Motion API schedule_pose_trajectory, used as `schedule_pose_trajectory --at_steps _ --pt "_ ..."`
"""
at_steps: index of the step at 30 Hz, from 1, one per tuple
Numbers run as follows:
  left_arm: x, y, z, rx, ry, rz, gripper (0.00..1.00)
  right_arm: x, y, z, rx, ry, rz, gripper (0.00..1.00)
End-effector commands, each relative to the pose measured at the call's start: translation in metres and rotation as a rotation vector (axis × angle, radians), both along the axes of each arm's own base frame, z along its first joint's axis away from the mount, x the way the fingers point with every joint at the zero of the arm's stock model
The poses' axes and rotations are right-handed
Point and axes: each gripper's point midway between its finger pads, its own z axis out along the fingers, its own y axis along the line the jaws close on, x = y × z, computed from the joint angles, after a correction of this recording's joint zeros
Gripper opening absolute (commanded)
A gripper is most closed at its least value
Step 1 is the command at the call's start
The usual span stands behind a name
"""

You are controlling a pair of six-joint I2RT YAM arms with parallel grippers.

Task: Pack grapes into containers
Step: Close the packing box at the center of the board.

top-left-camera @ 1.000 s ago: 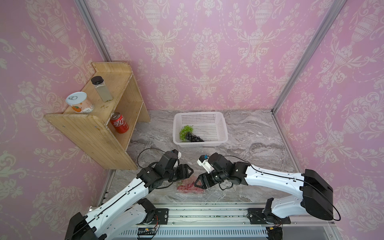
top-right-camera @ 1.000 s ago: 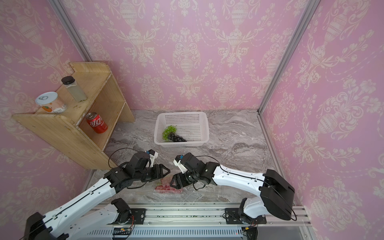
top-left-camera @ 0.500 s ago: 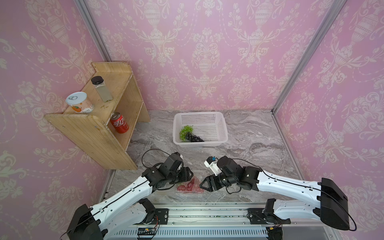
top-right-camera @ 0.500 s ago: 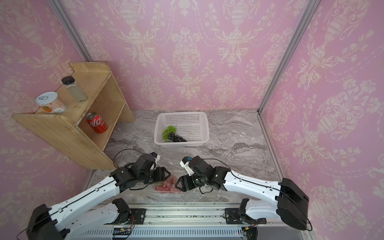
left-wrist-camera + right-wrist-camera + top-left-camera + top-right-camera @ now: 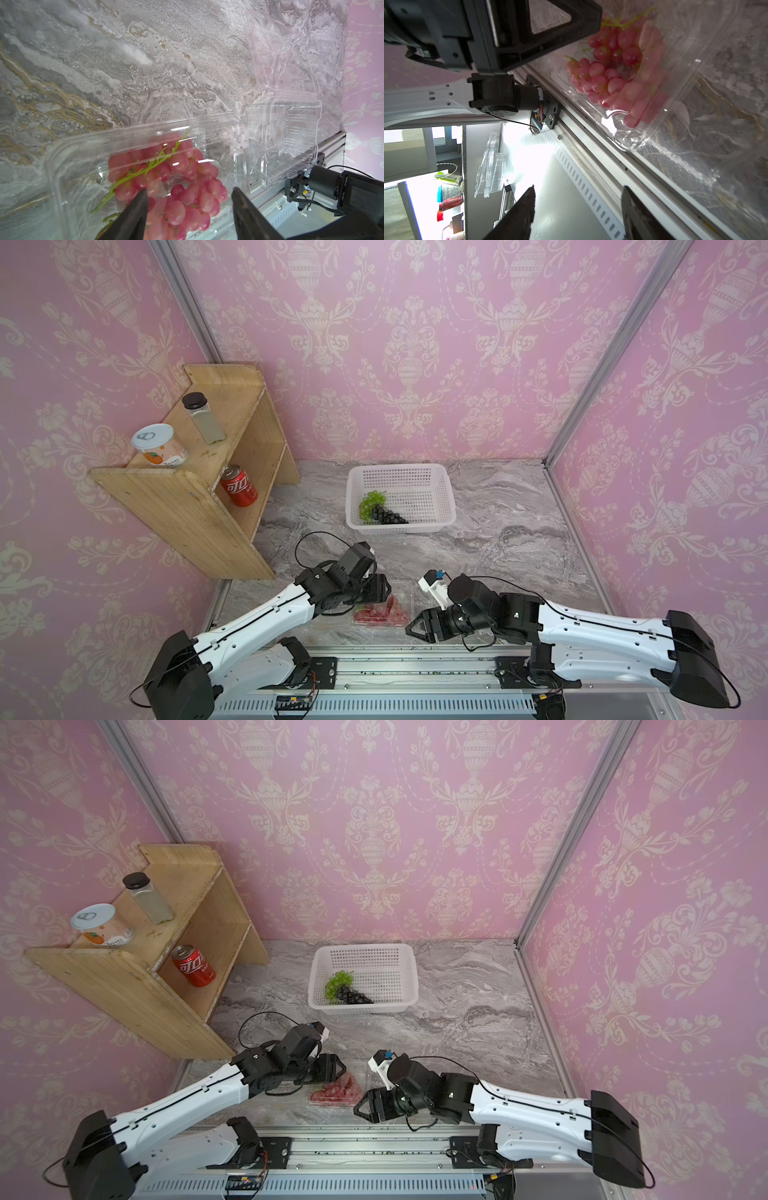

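sharing one container [image 5: 68, 166], two red bunches [image 5: 182, 187]; two others [image 5: 370, 504] in basket [image 5: 419, 489]

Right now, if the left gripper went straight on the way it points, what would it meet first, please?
Most likely the red grapes lying in the clear container: in the left wrist view they sit just beyond the open left gripper. Depth is unclear, so the container's rim might come first.

Wooden shelf [image 5: 183, 506], spice jar [image 5: 203, 418] and tin [image 5: 160, 445] on top, red soda can [image 5: 238, 485] inside, white basket [image 5: 399, 467]
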Motion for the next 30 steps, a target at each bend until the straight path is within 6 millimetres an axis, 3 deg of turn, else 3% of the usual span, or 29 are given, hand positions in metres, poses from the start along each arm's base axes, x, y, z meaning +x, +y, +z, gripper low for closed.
schedule_pose_trajectory --at_steps 1,8,12,19,30 --pt "-0.002 0.002 0.001 0.032 -0.017 -0.032 0.65 -0.002 -0.005 -0.017 0.026 0.088 -0.107 0.60" --pt "-0.003 0.003 -0.003 0.027 -0.014 -0.030 0.65 0.007 -0.003 -0.017 0.125 0.116 -0.206 0.56" --pt "-0.002 0.004 -0.001 0.028 -0.021 -0.025 0.65 0.001 0.003 -0.026 0.107 0.131 -0.198 0.54" --pt "0.001 0.008 -0.004 0.042 -0.023 0.009 0.65 -0.014 0.042 -0.028 0.063 0.114 -0.070 0.53" --pt "0.012 0.016 -0.002 0.089 -0.065 0.054 0.67 0.008 0.087 -0.044 0.027 0.107 -0.075 0.55"
